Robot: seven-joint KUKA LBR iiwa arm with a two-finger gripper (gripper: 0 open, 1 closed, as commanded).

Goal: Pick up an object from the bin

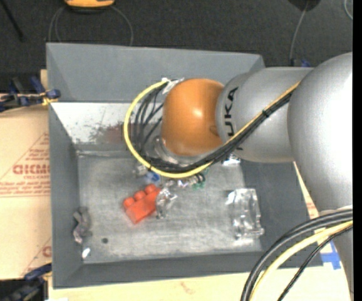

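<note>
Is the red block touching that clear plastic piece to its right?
Apart. The camera view shows the red block near the floor's middle and the clear plastic piece well to its right, with bare bin floor between them.

My arm (294, 118) is fat silver-grey tube links, black KUKA lettering (228, 113) near the wrist, glossy orange cover (190, 118) on it, yellow cable (126, 129) looped round, black cables (145, 115) bundled beside.

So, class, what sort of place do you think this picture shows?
Probably a robotics lab's bin-picking cell: a silver KUKA arm over a grey metal bin holding a red plastic toy block.
</note>
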